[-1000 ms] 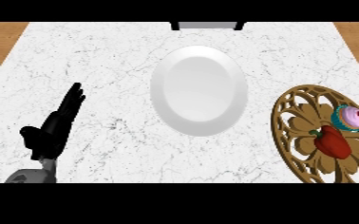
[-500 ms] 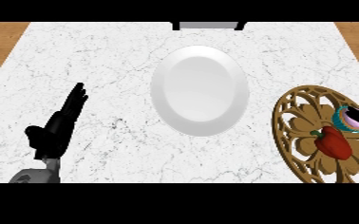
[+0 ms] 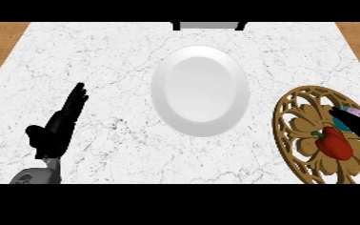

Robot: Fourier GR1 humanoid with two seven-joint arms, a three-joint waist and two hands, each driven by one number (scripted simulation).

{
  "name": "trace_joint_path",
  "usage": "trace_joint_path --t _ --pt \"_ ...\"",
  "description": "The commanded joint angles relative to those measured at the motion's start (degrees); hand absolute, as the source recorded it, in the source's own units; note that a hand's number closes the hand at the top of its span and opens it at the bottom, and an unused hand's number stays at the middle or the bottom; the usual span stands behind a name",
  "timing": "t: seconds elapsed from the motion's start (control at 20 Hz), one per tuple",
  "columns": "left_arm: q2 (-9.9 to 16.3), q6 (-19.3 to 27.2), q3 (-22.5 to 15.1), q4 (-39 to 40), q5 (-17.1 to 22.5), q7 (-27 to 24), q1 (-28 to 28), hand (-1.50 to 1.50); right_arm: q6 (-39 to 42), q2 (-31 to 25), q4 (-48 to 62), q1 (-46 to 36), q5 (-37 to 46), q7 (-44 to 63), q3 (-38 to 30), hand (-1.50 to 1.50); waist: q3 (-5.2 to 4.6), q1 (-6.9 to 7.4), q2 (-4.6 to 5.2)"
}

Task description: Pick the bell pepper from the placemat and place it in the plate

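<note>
In the head view, the glossy red bell pepper with its green stem [image 3: 333, 143] lies on the round brown openwork placemat [image 3: 299, 124] at the right edge of the white marbled counter [image 3: 112, 57], its long axis running from the stem at upper left down to the lower right. The black right hand [image 3: 345, 118] shows only as a few dark fingers coming in from the right edge, just above and beside the pepper and partly over a pink and teal thing [image 3: 346, 108]; whether those fingers are spread or curled cannot be told, and they hold nothing visible. The black left hand [image 3: 57, 126] rests open at the lower left, fingers straight, well apart from the pepper. The right hand is plainly the nearer one, and the empty white oval plate [image 3: 200, 90] lies to the pepper's left, between the two hands.
</note>
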Motion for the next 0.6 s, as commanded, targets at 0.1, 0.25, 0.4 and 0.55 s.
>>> trace_joint_path --t 0.1,0.25,0.4,0.55 --pt "-1.8 -1.0 1.3 1.0 -2.1 -1.9 0.2 0.00 -2.2 5.3 5.8 -4.0 8.6 -1.9 1.8 -1.50 0.01 -0.02 0.00" --pt "0.2 -2.9 4.4 2.0 -0.3 -0.2 -2.2 0.00 -3.2 7.2 11.2 -9.1 11.4 -0.1 2.9 -1.50 0.01 0.10 0.07" --pt "-1.5 -3.1 4.0 4.1 -2.2 -3.2 -0.1 0.00 -3.5 8.6 11.7 -7.5 13.9 -0.6 2.5 -1.50 0.00 -0.04 0.03" --pt "-3.1 -2.5 3.5 5.1 -3.4 -1.2 -2.9 0.00 -2.0 6.9 17.7 -10.5 12.9 -7.0 -0.1 -1.50 0.01 -0.06 0.05"
